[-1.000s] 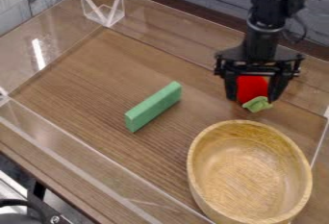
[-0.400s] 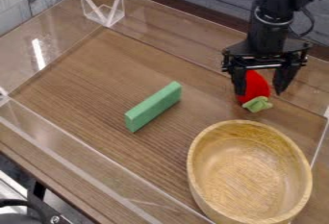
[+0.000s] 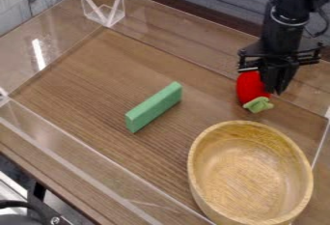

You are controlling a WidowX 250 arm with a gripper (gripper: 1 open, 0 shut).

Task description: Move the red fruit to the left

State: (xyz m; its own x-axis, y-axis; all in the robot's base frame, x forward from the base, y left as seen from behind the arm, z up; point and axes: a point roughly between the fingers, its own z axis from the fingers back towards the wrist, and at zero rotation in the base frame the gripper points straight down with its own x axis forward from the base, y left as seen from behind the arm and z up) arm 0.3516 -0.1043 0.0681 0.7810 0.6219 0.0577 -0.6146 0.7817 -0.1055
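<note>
As seen from the near edge going back: 1 wooden bowl (image 3: 252, 176) at the right near corner of the table (image 3: 91, 84), round, upright, showing only its pale grain inside. Bounded on the near and left sides by a low clear wall (image 3: 39, 123).

Further in, toward the middle: 1 flat green block (image 3: 153, 106), lying on the wood at a slant, near end lower left, far end upper right. Well apart from the bowl and from everything else.

Beyond the bowl's far rim, on the right side: the red fruit (image 3: 253, 90), matte, resting on the table with its green leafy cap (image 3: 260, 104) turned toward the bowl. Near the bowl but not touching it, and well to the right of the green block.

Directly over the fruit's upper right part: the gripper (image 3: 275, 75), black, pointing straight down from the arm (image 3: 290, 16). Jaws drawn together, with no gap showing between them. Overlaps the fruit's top edge from this angle; cannot tell whether any of the fruit is pinched or merely sits beside the tips.

Farthest back, at the left far corner: 1 clear folded bracket (image 3: 103, 10) standing by the wall.
</note>
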